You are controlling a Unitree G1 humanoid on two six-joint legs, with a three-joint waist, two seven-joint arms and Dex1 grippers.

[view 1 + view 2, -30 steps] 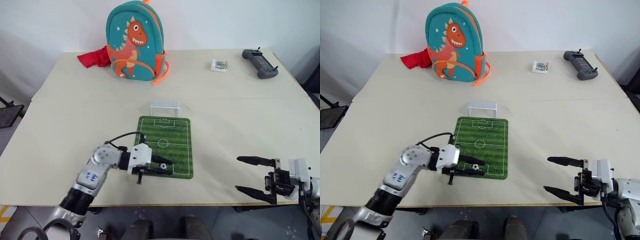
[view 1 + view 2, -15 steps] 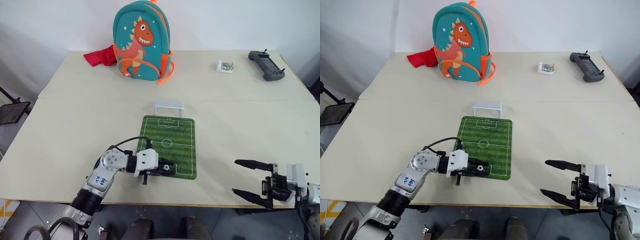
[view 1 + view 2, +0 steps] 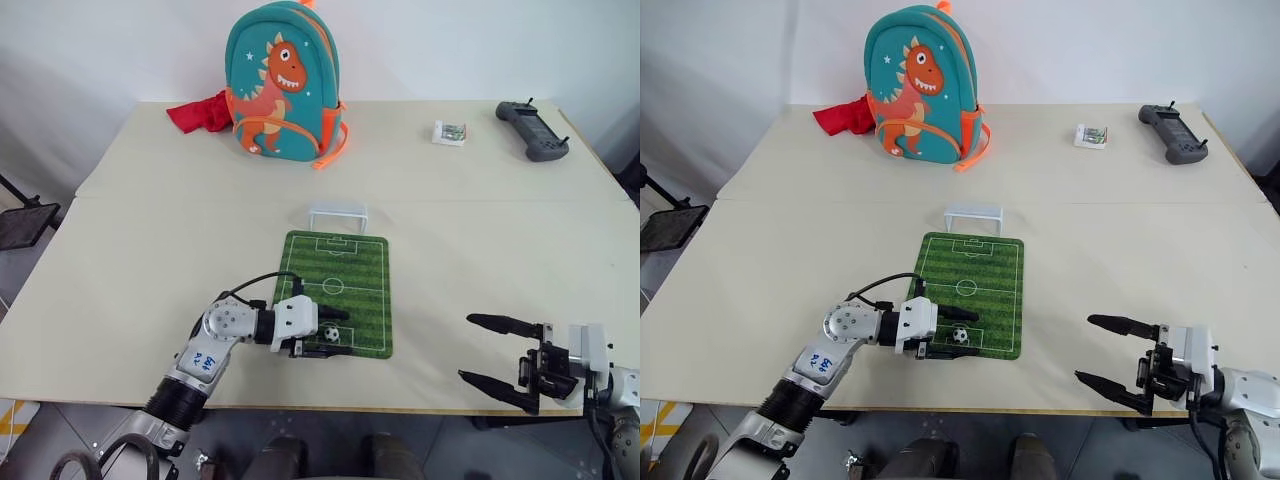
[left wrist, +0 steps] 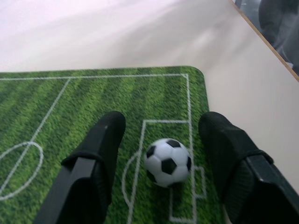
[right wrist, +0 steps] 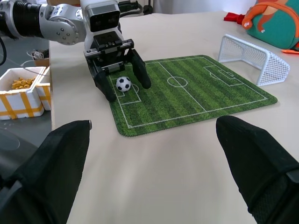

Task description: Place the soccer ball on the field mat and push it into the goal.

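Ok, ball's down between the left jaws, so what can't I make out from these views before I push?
- Small box at the table's far side: label too small to read in the eye views.
- Red cloth: partly hidden behind the dinosaur backpack.
- Goal: it is out of frame in the left wrist view.
- Soccer ball: its contact with the field mat is hidden beneath it, left wrist view.

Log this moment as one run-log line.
left gripper: open, straddling soccer ball | ball: resting on field mat, near end | goal: beyond mat's far end | right gripper: open, idle
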